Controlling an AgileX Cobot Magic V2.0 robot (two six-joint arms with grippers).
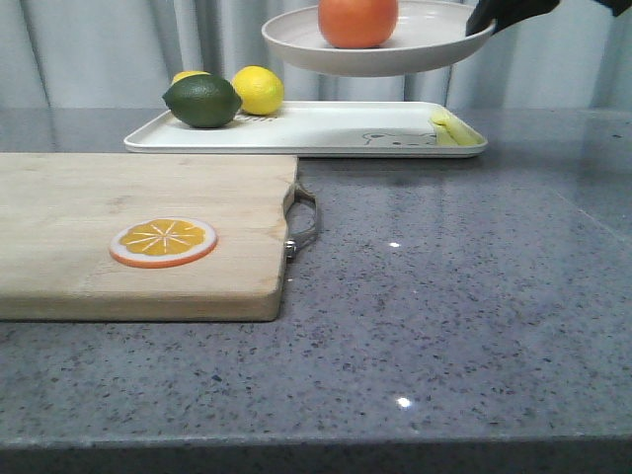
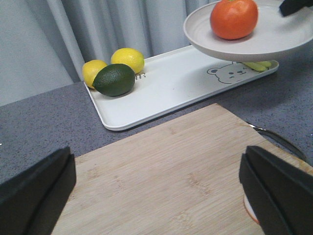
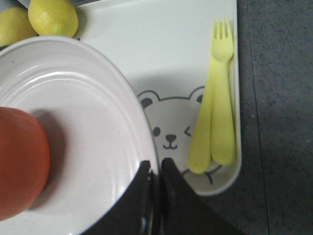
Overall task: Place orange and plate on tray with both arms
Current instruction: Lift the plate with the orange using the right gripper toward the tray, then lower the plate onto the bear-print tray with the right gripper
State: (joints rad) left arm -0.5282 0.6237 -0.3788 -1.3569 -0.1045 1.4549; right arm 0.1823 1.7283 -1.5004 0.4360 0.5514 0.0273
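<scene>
We've got the right claw [image 3: 155,169] pinched on the plate [image 1: 415,49] rim, orange [image 1: 357,22] riding on it, held above the tray [image 1: 326,128]'s bear end, clear of the yellow forks [image 3: 215,112]. Left claw [image 2: 156,191] is wide open over the cutting board [image 1: 138,237], holding nothing. Left to do: lower and release. Clearance above the tray is hard to judge.

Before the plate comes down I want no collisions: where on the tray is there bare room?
The tray's middle is bare, between the lime with two lemons at one end and the forks along the other. The plate, pinched by the right gripper, hangs above it carrying the orange.
</scene>
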